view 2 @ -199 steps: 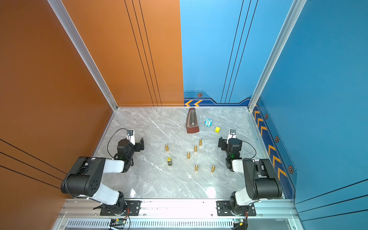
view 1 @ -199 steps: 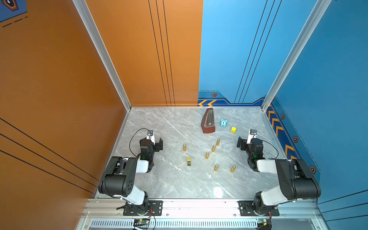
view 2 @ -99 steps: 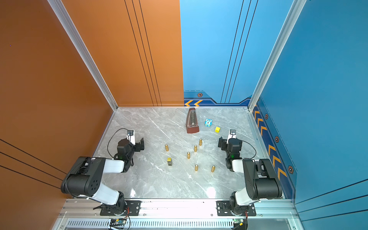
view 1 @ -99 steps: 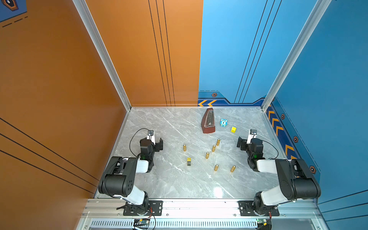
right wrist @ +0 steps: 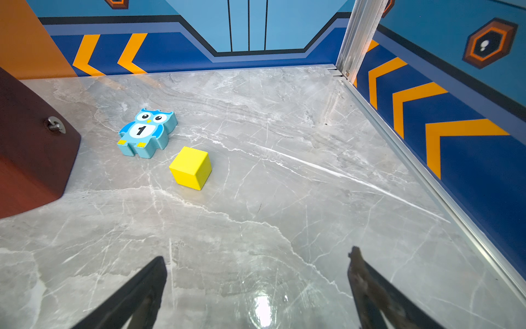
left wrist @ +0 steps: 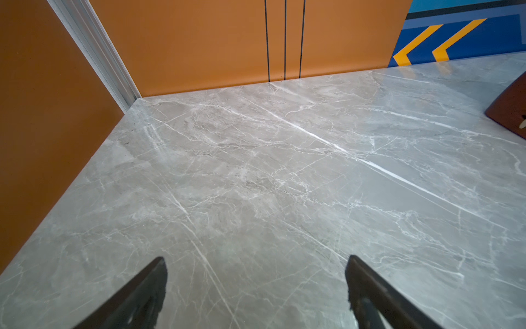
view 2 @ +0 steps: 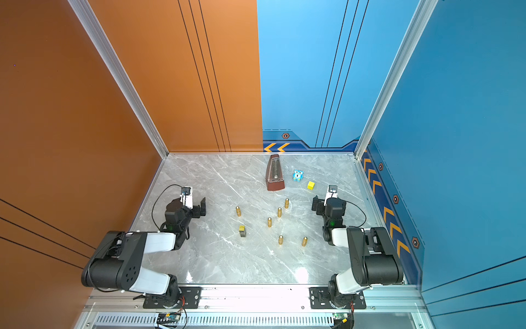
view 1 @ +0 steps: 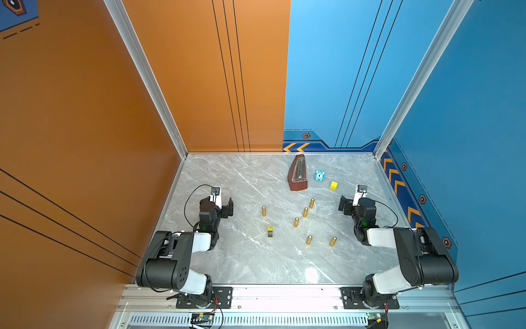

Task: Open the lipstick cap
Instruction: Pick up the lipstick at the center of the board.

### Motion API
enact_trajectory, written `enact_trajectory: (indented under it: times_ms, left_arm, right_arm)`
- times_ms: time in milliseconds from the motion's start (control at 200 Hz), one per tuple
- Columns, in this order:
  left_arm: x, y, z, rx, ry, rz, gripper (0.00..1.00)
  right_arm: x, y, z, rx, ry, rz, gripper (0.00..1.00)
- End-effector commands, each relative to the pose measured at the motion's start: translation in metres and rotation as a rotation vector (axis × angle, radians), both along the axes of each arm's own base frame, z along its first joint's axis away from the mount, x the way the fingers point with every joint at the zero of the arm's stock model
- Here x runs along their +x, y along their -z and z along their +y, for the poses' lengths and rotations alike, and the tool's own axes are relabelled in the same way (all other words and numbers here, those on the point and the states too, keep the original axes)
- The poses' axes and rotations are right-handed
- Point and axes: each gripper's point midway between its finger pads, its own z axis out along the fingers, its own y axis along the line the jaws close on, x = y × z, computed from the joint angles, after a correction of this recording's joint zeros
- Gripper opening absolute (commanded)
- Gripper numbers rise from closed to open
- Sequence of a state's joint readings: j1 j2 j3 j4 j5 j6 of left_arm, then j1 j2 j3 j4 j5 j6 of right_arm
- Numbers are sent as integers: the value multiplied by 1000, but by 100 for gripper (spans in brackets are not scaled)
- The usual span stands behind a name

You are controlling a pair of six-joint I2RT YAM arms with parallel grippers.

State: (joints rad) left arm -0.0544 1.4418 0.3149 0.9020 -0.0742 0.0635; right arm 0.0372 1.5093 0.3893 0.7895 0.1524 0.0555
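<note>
The lipstick [view 1: 270, 231] [view 2: 242, 231] is a small square tube, gold on top and dark below, standing upright on the marble table in both top views. Neither wrist view shows it. My left gripper [view 1: 222, 203] [view 2: 195, 203] hangs near the left wall, well to the lipstick's left, open and empty [left wrist: 256, 259]. My right gripper [view 1: 350, 200] [view 2: 323, 201] is near the right wall, far from the lipstick, also open with only bare table between its fingers [right wrist: 257, 253].
Several gold bullet-shaped pieces [view 1: 296, 222] stand around the table's middle, to the right of the lipstick. At the back are a brown metronome [view 1: 297, 173], a blue owl block [right wrist: 146, 132] and a yellow cube [right wrist: 191, 167].
</note>
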Motion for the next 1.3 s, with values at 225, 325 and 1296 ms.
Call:
enact_trajectory:
  times_ms: [225, 325, 1296]
  left_arm:
    - [-25, -32, 2, -26, -17, -113, 98]
    - [-35, -42, 5, -56, -39, -154, 99]
    - [-75, -94, -36, -487, -87, 89, 99]
  right_arm:
    - [5, -11, 1, 5, -9, -12, 100]
    - [7, -33, 2, -3, -9, 30, 100]
    - [-41, -123, 61, 514, -30, 254, 100]
